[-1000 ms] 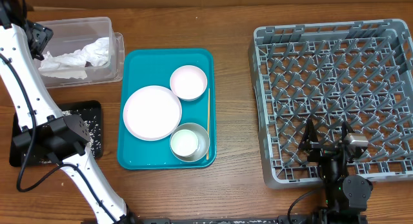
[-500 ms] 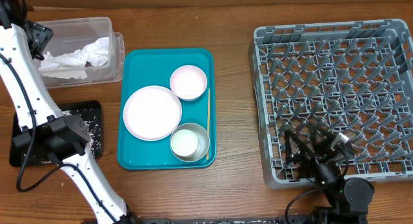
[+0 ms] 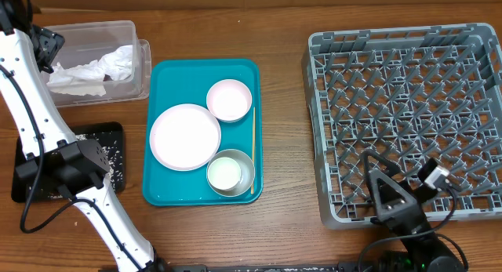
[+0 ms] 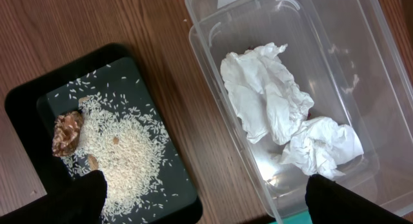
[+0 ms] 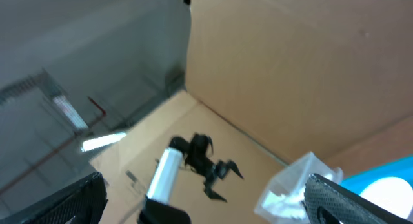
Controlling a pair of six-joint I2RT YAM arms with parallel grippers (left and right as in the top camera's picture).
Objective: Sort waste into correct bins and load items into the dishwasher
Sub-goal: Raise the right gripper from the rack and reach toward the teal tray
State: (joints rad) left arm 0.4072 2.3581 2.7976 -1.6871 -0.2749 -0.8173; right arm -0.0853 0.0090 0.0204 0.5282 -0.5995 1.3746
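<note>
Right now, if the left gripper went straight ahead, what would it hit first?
Probably bare table between the black tray and the clear tub; the tub's rim is close, depth unclear.

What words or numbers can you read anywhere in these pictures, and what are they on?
None. No words, numbers or signs show on the clear tub, the napkins, the black tray, the teal tray, the white plate or the grey rack.
</note>
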